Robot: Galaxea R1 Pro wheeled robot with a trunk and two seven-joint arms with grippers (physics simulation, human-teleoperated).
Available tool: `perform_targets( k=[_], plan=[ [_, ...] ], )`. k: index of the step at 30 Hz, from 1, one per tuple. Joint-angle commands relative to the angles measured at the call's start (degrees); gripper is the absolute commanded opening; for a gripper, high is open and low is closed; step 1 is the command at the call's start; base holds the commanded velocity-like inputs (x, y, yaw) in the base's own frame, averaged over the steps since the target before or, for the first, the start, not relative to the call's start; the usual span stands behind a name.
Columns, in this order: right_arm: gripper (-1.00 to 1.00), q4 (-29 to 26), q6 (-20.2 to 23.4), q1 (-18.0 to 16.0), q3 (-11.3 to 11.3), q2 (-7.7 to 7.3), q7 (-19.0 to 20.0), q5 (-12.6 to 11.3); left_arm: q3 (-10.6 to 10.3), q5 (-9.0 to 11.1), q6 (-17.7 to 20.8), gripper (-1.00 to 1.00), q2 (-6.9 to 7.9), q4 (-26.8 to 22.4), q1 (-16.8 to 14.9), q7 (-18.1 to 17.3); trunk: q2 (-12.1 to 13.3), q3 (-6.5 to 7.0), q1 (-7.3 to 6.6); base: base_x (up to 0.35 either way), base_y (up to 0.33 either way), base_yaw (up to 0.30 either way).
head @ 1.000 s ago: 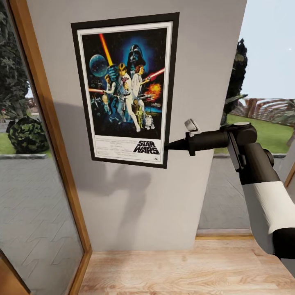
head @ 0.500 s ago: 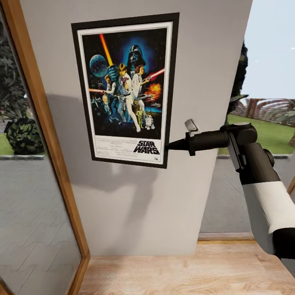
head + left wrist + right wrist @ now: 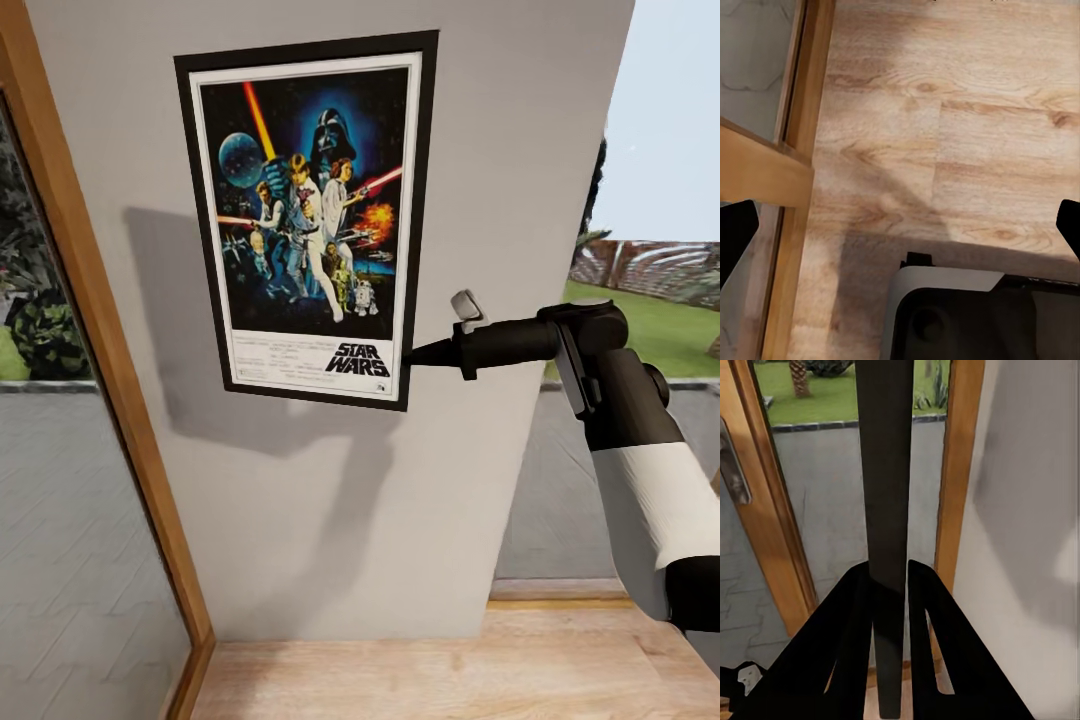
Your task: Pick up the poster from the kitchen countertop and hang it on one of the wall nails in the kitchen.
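The poster [image 3: 310, 200], black-framed with a white border and the STAR WARS title, hangs upright in front of the pale grey wall [image 3: 500, 150] and casts a shadow on it. My right gripper [image 3: 410, 355] is shut on its lower right edge. In the right wrist view the poster [image 3: 885, 472] is a dark edge-on strip pinched by the gripper [image 3: 891, 577]. My left gripper [image 3: 900, 225] is open over the wooden floor [image 3: 967, 120], one fingertip at each side of that view. The wall nails are hidden or out of view, and the kitchen countertop is out of view.
A wood-framed glass door [image 3: 100, 350] stands left of the wall, with a garden behind it. Right of the wall is another glass opening [image 3: 650, 250]. Light wooden floor [image 3: 400, 680] runs along the wall's foot. My own base [image 3: 975, 315] is below the left gripper.
The whole picture has shifted: the wall spans more of the view and the poster's shadow has drawn closer to it. The poster and right arm keep their place in the picture.
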Motion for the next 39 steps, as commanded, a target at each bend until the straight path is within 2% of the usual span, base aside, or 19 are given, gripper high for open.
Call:
perform_targets(
  k=[1,8,23,39],
  plan=[
    [-1.0,0.0,0.8,0.0,0.0,-0.03,0.4,0.2,0.0,0.0,-0.1,1.0,-0.01,-0.1,0.0,0.0,0.0,-0.01,0.04,0.186,0.0,0.0],
    [-1.0,0.0,0.8,0.0,0.0,-0.04,0.4,0.2,0.0,0.0,-0.1,1.0,-0.01,-0.1,0.0,0.0,0.0,-0.01,0.04,0.169,0.0,0.0],
    [-1.0,0.0,0.8,0.0,0.0,-0.01,0.4,0.2,0.0,0.0,-0.1,1.0,-0.01,0.0,0.0,0.0,0.0,-0.01,0.04,0.016,0.0,0.0],
    [-1.0,0.0,0.8,0.0,0.0,-0.01,0.4,0.3,0.0,0.0,-0.1,1.0,-0.01,0.0,0.0,0.0,0.0,-0.01,0.04,0.217,0.0,0.0]
  ],
)
